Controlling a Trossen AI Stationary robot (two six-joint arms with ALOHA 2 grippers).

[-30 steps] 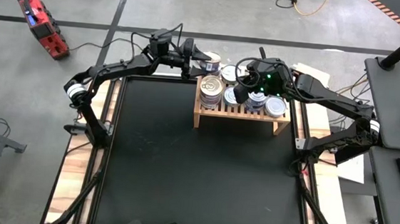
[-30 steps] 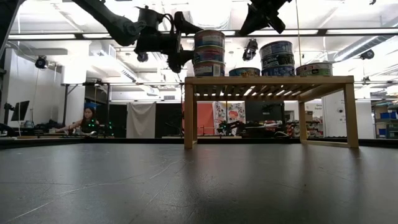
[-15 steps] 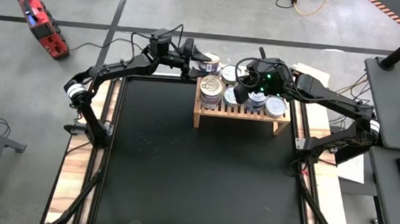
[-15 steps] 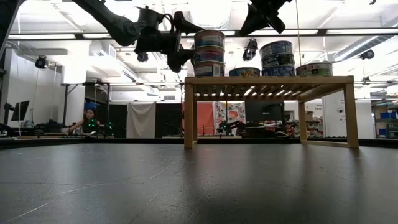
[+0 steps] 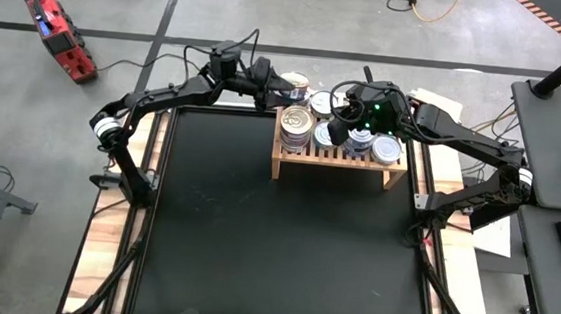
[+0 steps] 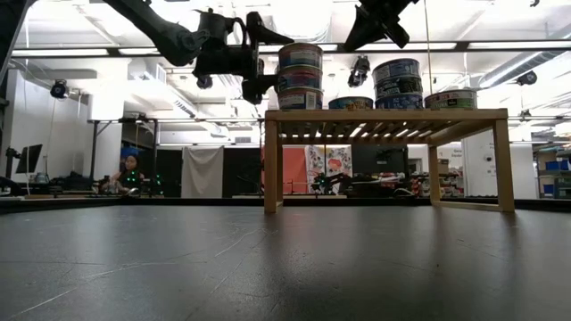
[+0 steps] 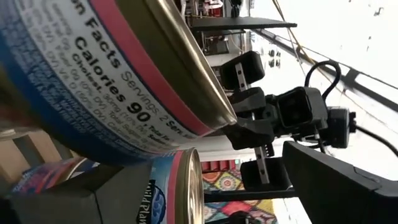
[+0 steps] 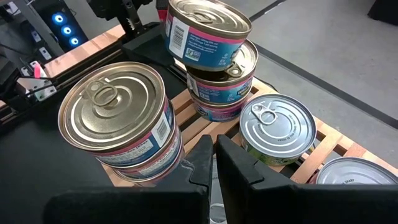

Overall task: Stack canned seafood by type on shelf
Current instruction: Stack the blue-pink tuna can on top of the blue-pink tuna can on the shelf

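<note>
Top tin (image 6: 300, 55) on shelf (image 5: 339, 154), stack at 12 o'clock.
Left hand (image 6: 253, 59) spread beside it; right hand (image 5: 337, 131) closed, empty. Rigid, slick; grip sidewall.

A red and black tool case (image 5: 59, 30) is seen on the grey floor, well apart from the black mat (image 5: 273, 247) covering the tabletop. A yellow cable (image 5: 435, 9) is coiled farther off. A seated person (image 6: 128, 173) is visible in the room behind
</note>
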